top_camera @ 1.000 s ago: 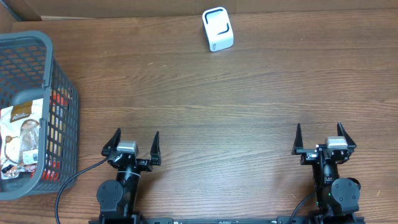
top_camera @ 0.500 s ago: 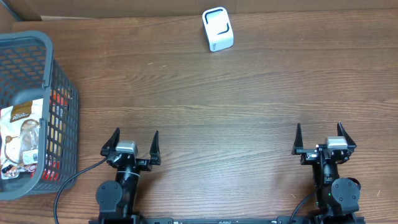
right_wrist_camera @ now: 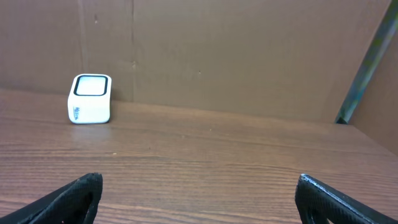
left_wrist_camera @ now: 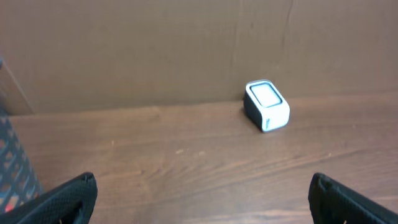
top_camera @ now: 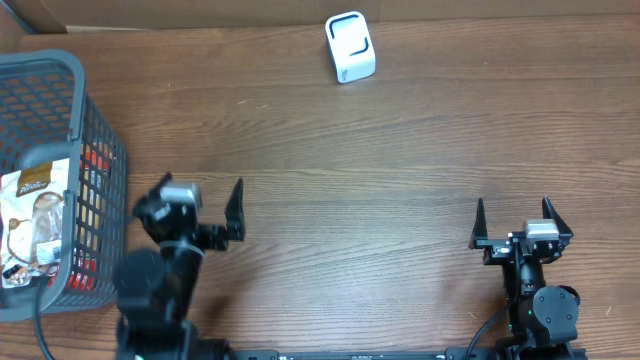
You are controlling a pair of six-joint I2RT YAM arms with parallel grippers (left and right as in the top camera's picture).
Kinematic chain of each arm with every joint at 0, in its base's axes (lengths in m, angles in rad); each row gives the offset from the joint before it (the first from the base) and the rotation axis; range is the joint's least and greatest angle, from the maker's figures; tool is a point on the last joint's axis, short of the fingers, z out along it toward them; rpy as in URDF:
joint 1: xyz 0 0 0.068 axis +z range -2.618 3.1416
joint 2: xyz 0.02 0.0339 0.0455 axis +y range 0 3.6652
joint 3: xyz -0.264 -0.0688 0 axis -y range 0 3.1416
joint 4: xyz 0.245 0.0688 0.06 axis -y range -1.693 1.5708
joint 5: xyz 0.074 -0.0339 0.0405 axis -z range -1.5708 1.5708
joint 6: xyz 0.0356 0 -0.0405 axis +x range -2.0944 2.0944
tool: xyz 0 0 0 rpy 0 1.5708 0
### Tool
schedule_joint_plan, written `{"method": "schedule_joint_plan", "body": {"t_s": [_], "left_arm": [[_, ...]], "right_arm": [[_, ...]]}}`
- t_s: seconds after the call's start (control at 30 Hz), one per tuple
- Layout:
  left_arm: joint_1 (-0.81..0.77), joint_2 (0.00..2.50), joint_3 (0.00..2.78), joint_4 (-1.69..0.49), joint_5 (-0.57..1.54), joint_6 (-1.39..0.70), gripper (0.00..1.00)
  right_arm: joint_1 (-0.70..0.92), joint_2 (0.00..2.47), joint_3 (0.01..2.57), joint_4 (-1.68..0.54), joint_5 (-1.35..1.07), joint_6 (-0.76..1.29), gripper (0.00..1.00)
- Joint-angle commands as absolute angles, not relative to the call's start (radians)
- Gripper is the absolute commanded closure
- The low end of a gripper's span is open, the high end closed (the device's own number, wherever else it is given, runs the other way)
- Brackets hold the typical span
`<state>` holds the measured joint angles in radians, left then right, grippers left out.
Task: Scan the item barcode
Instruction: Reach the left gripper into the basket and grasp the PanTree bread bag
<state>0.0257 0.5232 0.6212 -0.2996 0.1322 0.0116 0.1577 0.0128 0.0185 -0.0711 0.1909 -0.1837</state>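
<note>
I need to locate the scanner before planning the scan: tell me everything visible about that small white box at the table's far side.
The scanner is a small white plastic-looking box with rounded corners. Its upper face holds a pale window in a dark frame; one side bears a mark too small to read. It stands on the wooden table near the far edge, close to the cardboard wall. Only the table touches it.

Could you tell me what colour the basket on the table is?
The basket is dark grey plastic mesh, seen best in the overhead view.
</note>
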Motion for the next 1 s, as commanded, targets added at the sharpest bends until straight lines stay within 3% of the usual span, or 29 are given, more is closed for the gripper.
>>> {"method": "schedule_joint_plan", "body": {"t_s": [0.0, 0.3, 0.43, 0.7, 0.8, 0.97], "left_arm": [[0.02, 0.688, 0.853, -0.41, 0.162, 0.031, 0.0], [0.02, 1.156, 1.607, -0.974, 0.144, 0.092, 0.01], [0.019, 1.342, 1.903, -1.116, 0.162, 0.094, 0.0], [0.019, 1.41, 1.973, -1.102, 0.161, 0.084, 0.01], [0.038, 1.411, 1.973, -1.111, 0.041, 0.064, 0.0], [0.204, 1.412, 1.973, -1.171, -0.114, -0.185, 0.0]], "right_arm": [[0.162, 0.003, 0.009, -0.064, 0.201, -0.185, 0.0], [0.162, 0.003, 0.009, -0.064, 0.201, -0.184, 0.0], [0.162, 0.003, 0.009, -0.064, 0.201, -0.184, 0.0], [0.162, 0.003, 0.009, -0.064, 0.201, -0.185, 0.0], [0.162, 0.003, 0.009, -0.064, 0.201, -0.185, 0.0], [0.162, 0.003, 0.009, -0.064, 0.201, -0.184, 0.0]]}}
